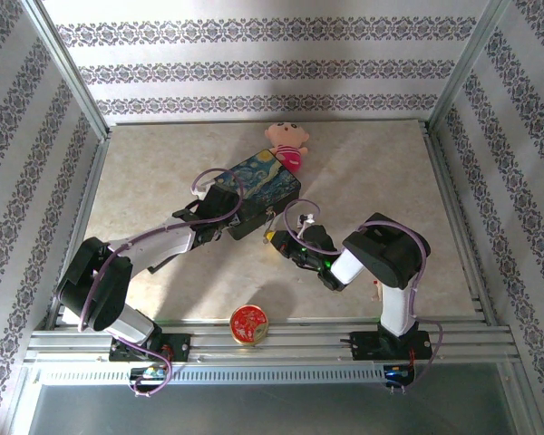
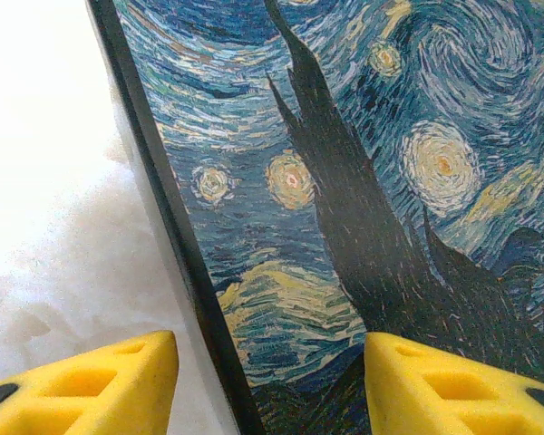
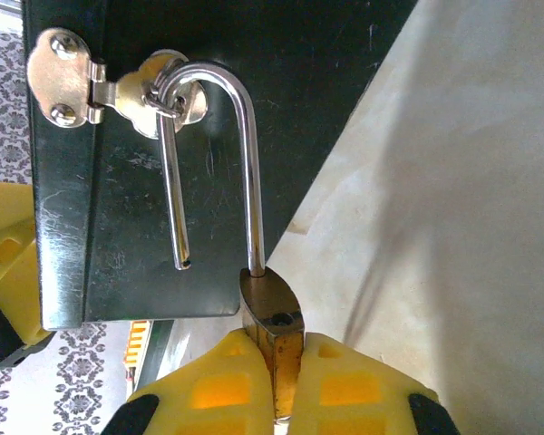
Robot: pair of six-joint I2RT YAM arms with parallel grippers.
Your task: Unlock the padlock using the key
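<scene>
Right wrist view: the right gripper [image 3: 274, 367] pinches the padlock [image 3: 270, 308] by its brass body. Its shackle [image 3: 240, 136] is open, one leg free, hooked through the hasp [image 3: 118, 91] on the box [image 3: 118, 236] front, mid-worktop. The left gripper [image 2: 270, 381] straddles the box edge, spread; whether it clamps I cannot tell.

A pale, marbled table [image 1: 381, 181] carries three things. A blue painted box [image 1: 258, 186] lies flat on it, set at a slant. One short edge of the box runs between the jaws of the left gripper [image 1: 225, 217]. Its dark side wall stands just beyond the jaws of the right gripper [image 1: 276, 237]. A pink plush doll [image 1: 288, 145] lies past both pairs of jaws, against the box's far end. A round red tin [image 1: 249, 324] sits well behind both, at the table's near edge.
</scene>
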